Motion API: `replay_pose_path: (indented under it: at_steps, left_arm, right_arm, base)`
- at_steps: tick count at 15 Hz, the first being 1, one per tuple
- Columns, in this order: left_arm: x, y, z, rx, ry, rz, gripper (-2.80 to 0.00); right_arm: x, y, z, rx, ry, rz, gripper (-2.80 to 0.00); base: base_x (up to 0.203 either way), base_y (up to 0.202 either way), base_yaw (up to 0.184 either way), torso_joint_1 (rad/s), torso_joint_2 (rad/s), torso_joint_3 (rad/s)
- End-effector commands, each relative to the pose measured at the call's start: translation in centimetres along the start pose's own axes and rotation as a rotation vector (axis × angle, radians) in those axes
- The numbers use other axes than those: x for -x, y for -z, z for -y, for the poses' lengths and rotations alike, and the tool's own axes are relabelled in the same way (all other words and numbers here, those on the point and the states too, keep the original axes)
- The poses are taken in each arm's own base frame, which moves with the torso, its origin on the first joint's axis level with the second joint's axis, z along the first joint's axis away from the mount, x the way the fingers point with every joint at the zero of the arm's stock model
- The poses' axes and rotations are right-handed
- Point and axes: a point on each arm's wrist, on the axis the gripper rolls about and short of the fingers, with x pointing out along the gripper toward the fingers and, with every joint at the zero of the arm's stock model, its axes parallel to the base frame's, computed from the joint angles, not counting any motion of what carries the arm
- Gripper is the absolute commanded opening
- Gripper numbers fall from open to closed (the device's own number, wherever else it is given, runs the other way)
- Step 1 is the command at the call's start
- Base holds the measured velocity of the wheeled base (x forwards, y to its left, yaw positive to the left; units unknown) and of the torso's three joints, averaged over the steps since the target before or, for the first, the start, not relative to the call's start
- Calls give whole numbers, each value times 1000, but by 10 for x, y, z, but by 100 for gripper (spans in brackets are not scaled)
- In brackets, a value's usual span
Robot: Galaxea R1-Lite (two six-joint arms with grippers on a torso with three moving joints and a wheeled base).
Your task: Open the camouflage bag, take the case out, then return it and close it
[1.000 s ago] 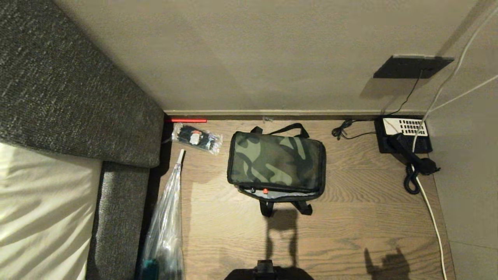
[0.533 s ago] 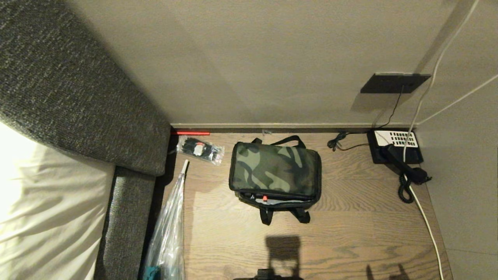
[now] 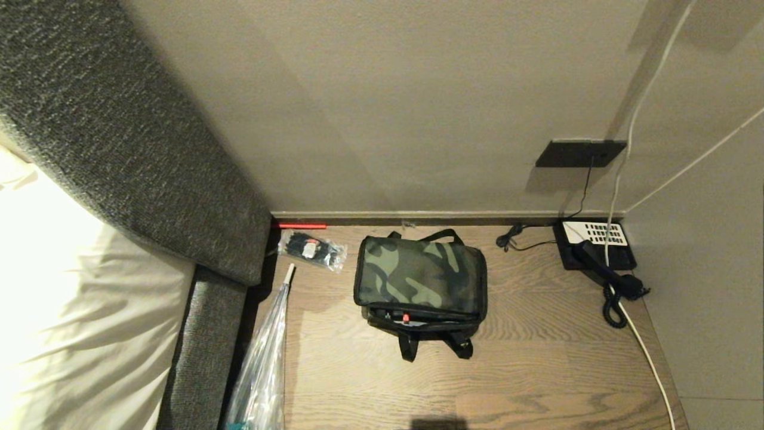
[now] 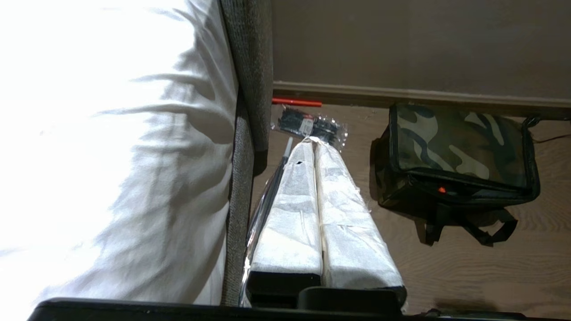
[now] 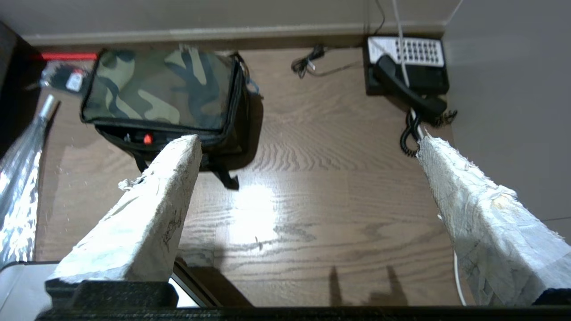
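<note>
The camouflage bag (image 3: pixel 418 278) lies on the wood floor close to the wall, straps at front and back. Its lid lies down, with a narrow slit along the front edge where a small red dot (image 3: pixel 406 318) shows. The case is hidden. Neither arm appears in the head view. My left gripper (image 4: pixel 314 141) hangs shut and empty above the floor, its white pads pressed together, with the bag (image 4: pixel 459 142) off to one side. Over bare floor in front of the bag (image 5: pixel 160 89), my right gripper (image 5: pixel 307 141) stands wide open with nothing between its fingers.
A grey upholstered bed frame (image 3: pixel 137 167) with a white sheet (image 3: pixel 77 322) fills the left. A long clear plastic umbrella (image 3: pixel 262 370) and a small packet of black ties (image 3: pixel 311 249) lie left of the bag. A black telephone (image 3: pixel 594 251) and white cable (image 3: pixel 641 346) sit at right.
The whole head view has shifted: the bag and floor sit lower and smaller, more wall shows, and my shadow has slid off the bottom. Nothing on the floor has moved.
</note>
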Motion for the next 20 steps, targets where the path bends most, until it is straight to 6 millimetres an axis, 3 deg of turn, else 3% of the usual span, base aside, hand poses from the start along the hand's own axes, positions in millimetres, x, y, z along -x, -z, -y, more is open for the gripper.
replay_pose_path:
  at_steps: [1, 20]
  left_arm:
    - [-2, 11, 0, 1, 0, -41, -280]
    - [-2, 11, 0, 3, 0, -41, -280]
  right_arm:
    - [0, 0, 0, 2, 0, 0, 0]
    - [0, 0, 0, 1, 0, -1, 0]
  base:
    - [0, 0, 0, 6, 2, 206]
    - [0, 0, 0, 3, 2, 202]
